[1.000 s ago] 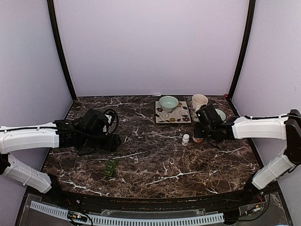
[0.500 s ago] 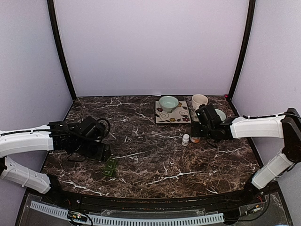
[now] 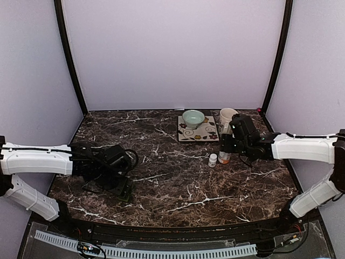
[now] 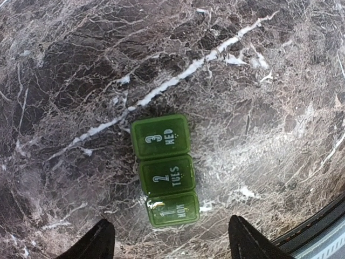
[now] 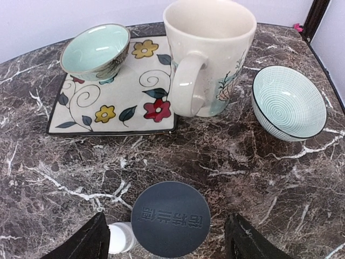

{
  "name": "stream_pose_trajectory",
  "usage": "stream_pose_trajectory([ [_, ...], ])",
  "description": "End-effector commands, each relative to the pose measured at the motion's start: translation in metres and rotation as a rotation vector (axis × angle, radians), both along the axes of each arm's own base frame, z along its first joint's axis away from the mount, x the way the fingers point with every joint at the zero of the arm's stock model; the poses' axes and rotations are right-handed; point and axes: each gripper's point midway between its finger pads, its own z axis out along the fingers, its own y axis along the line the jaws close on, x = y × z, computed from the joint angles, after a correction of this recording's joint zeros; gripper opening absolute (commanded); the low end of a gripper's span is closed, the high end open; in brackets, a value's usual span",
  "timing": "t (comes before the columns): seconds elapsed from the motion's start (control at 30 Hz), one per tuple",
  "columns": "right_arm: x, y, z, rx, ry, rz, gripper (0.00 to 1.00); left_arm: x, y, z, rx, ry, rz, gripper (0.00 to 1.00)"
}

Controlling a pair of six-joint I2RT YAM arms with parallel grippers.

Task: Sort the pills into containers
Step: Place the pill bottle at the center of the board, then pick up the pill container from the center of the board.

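Observation:
The containers (image 4: 166,176) are a dark-green strip of three shut compartments marked 1 MON, 2 TUES and 3 WED, lying flat on the marble. My left gripper (image 4: 171,245) hangs open above the MON end, its fingertips well apart on either side. In the top view the left gripper (image 3: 123,188) covers the strip. My right gripper (image 5: 170,240) is open and straddles the dark grey lid (image 5: 170,218) of a bottle (image 3: 224,157), without visible contact. A small white bottle (image 5: 121,238) stands beside it. No loose pills are in view.
A floral square plate (image 5: 124,102) carries a pale green bowl (image 5: 96,51). A cream mug (image 5: 210,54) and a striped bowl (image 5: 288,102) stand behind the bottles. The table's near edge (image 4: 323,237) runs close to the strip.
My left arm has swung toward the near edge and now sits over the green strip. Both grippers have opened wider. The right gripper has shifted slightly over the bottle.

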Motion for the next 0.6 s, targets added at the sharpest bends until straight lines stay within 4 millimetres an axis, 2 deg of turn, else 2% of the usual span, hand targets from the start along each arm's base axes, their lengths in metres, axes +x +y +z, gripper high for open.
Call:
stream_pose_trajectory([
  [0.0, -0.001, -0.009, 0.020, 0.017, -0.055, -0.021, 0.74, -0.005, -0.003, -0.001, 0.011, 0.025, -0.011, 0.75],
  [0.3, -0.010, -0.013, 0.052, 0.058, -0.109, -0.015, 0.75, -0.002, -0.005, -0.023, 0.070, 0.048, -0.026, 0.75],
  [0.57, -0.019, -0.010, 0.063, 0.068, -0.126, 0.000, 0.76, 0.010, -0.010, -0.033, 0.108, 0.025, -0.032, 0.75],
])
